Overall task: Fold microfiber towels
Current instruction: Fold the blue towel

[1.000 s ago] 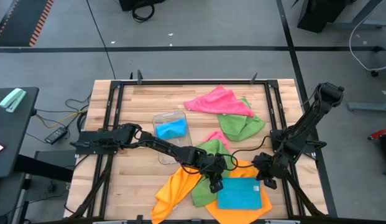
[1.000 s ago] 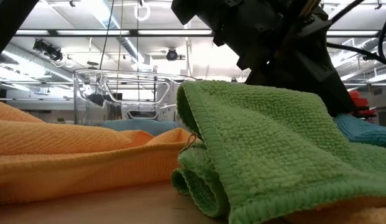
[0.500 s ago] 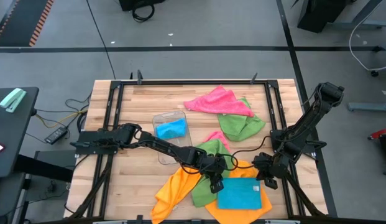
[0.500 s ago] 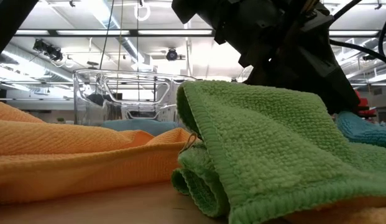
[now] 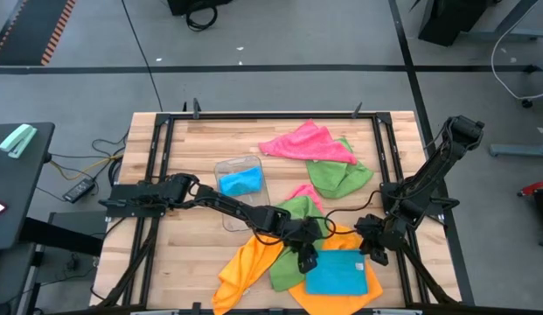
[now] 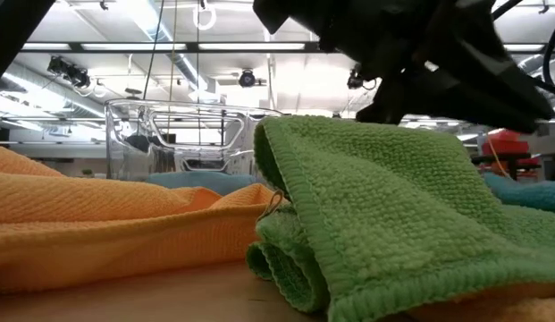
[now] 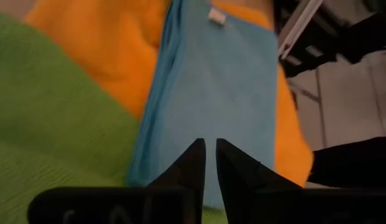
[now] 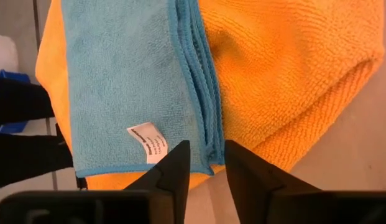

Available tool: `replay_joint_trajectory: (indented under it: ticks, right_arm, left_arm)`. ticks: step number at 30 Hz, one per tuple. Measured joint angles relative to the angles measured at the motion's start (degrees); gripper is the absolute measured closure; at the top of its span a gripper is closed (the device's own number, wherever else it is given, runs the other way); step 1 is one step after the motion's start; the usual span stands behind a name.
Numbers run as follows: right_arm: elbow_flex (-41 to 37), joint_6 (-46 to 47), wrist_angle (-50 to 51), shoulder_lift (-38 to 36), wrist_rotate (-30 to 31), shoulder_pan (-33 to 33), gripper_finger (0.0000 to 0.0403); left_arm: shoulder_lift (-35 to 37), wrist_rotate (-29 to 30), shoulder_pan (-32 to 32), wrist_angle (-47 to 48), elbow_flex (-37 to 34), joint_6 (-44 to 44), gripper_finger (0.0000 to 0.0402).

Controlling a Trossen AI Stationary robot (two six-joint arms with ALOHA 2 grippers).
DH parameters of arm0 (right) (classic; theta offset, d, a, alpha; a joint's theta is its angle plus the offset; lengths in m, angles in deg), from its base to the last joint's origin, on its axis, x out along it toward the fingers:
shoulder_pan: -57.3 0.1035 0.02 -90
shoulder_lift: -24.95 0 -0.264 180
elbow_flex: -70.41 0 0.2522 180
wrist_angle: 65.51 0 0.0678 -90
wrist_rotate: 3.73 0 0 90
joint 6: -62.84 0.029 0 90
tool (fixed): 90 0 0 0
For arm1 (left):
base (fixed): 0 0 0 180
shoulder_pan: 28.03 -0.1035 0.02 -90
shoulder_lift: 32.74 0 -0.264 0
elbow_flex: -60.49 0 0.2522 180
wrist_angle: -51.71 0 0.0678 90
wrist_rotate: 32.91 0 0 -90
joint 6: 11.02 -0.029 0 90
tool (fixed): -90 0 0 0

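High view: the folded blue towel [image 5: 337,272] lies on the orange towel [image 5: 254,262], both grippers flanking it. Left wrist view: left gripper [image 7: 210,155] fingers nearly closed, empty above it. Right wrist view: right gripper [image 8: 207,160] fingers slightly parted at its folded edge, apparently letting go.

Green towel [image 6: 384,215] bunched up closest to the camera on the worktop [image 6: 170,295], folded edge rolled under. Orange towel [image 6: 107,228] lies beside it, spread low, touching the green one. Clear plastic tray [image 6: 183,134] stands behind the orange towel. Blue cloth [image 6: 527,192] peeks out behind the green. Dark arm parts [image 6: 420,54] hang above the green towel.
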Motion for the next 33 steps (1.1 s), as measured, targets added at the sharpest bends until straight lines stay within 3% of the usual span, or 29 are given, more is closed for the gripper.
replay_joint_trajectory:
  ticks: [12,21,33]
  right_arm:
    - [1.7,-0.5,0.1,-3.4,-0.7,-0.2,0.0276]
    - [6.8,-4.1,6.8,-4.7,3.0,-4.8,0.0276]
    - [12.4,-2.8,7.2,-4.8,6.7,-10.2,0.0277]
  left_arm:
    - [2.6,-0.2,-0.4,-4.4,0.0,-0.1,0.0361]
    - [3.5,-0.7,-0.6,-5.8,0.0,1.7,0.0362]
    - [3.5,-17.4,-0.5,-15.3,0.0,7.8,0.0364]
